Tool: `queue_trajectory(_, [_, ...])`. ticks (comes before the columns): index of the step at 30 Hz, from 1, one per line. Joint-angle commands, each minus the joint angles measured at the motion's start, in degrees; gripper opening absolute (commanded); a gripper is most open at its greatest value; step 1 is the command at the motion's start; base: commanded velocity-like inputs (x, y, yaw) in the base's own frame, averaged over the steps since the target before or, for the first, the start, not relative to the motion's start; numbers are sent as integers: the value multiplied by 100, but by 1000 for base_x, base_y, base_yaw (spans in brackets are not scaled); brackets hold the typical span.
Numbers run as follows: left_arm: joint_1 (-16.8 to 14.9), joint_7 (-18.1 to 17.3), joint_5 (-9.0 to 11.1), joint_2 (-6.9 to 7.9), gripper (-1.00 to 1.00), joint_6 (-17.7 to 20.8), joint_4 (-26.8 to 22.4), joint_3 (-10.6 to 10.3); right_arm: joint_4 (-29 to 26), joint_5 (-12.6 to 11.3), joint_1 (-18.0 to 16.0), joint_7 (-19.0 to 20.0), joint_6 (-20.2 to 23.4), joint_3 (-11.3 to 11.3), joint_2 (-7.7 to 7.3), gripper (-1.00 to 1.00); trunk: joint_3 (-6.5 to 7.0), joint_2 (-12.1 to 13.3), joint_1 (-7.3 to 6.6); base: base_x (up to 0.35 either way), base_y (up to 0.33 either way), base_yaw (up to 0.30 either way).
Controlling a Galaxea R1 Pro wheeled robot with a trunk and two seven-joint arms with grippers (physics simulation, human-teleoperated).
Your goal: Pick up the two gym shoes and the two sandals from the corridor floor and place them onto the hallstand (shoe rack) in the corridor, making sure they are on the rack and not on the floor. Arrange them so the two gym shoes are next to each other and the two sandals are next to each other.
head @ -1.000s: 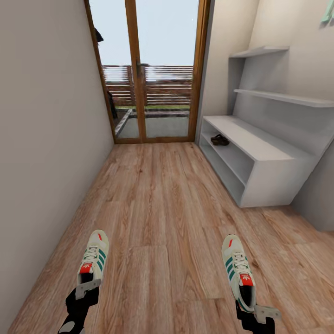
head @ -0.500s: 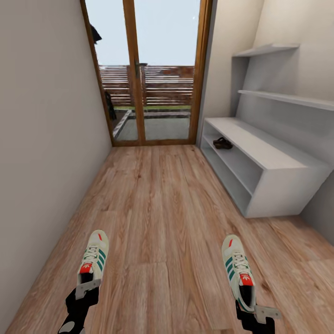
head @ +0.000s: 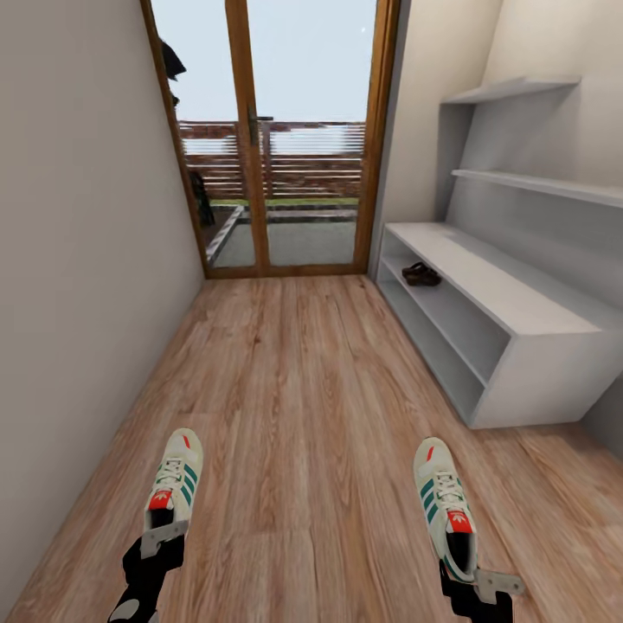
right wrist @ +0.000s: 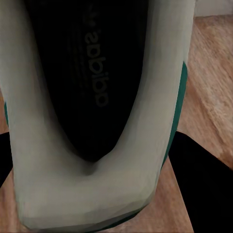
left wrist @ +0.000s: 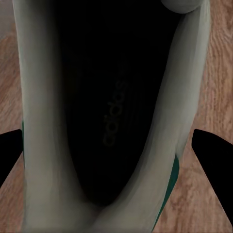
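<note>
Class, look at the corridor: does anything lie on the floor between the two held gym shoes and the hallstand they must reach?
Nothing visible does. Bare corridor floor runs from the left shoe and right shoe to the hallstand. The sandals already sit on its inner shelf.

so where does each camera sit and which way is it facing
Head: high on the robot, facing down the corridor at the glass door, rack at right; both grippers hold sneakers, left gripper, right gripper.
Left wrist: by the left gripper, looking into its sneaker; dark fingers at the edges.
Right wrist: same, into the right sneaker.
Shared: head and wrist views show both sneakers and the wood floor.
</note>
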Motion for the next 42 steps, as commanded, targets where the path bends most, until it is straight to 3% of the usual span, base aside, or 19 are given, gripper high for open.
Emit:
queue_trajectory(1, [-3, -2, 50, 1, -100, -20, 3, -13, 1, -38, -3, -24, -14, 48, -1, -100, -5, -2, 2, 339, 0, 0])
queue_trajectory(22, [-3, -2, 49, 10, -100, -20, -6, -13, 1, -38, -3, -24, -14, 48, -1, -100, -5, -2, 2, 339, 7, 0])
queue_trajectory(42, [-3, -2, 49, 10, -100, -20, -6, -13, 1, -38, -3, -24, -14, 48, -1, -100, -5, -2, 2, 322, 146, -1])
